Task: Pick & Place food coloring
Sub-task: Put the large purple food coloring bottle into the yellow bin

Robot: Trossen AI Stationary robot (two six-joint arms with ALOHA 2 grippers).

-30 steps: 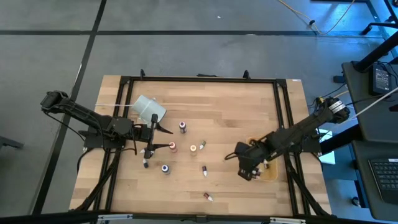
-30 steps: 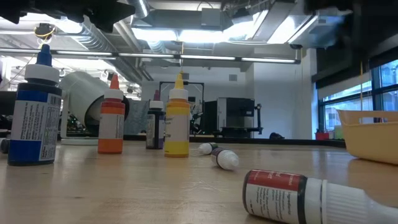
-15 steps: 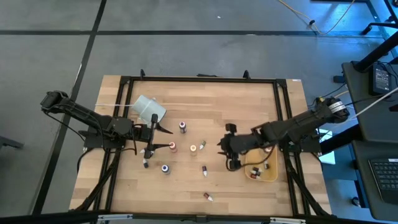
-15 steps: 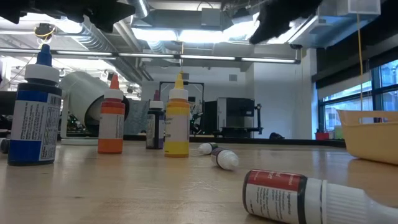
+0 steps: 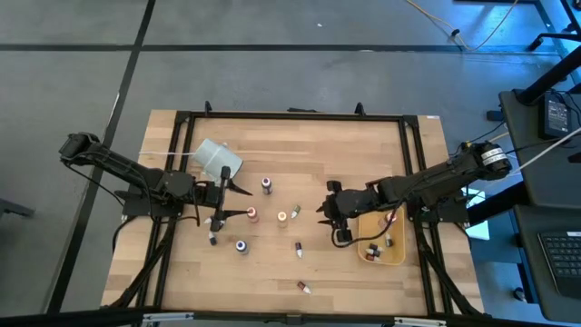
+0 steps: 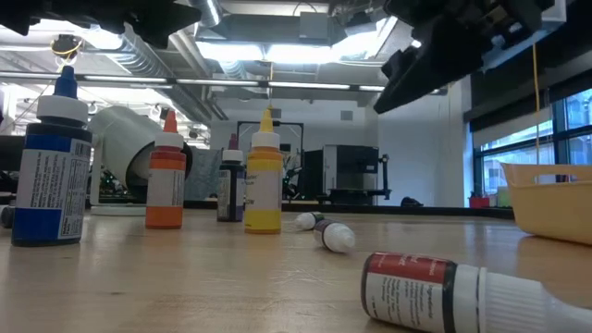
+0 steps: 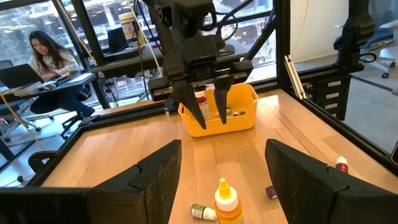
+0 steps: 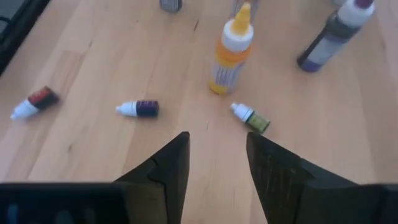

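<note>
Since a second ago the right gripper point(image 5: 329, 215) has swung off the yellow tray point(image 5: 397, 257) and out over the bare wood, so it looks like a drop-off is done and it's heading for the next bottle. Food coloring is split two ways right now: a few bottles lie in the tray, and the rest sit loose on the table point(image 5: 309, 145) on the far side of the tray from the right arm's base. Closest to the tray are a purple-banded one and a red one on their sides, then the yellow bottle point(image 5: 282, 217) standing upright and a small dark one point(image 8: 252, 119) lying just beside it. Right gripper's fingers are spread apart with nothing between them, pointing at that pair. Left gripper point(image 5: 224, 193) waits well away from the tray, near the white cup point(image 5: 218, 159), fingers also apart and empty. My guess is the little dark bottle goes next.
</note>
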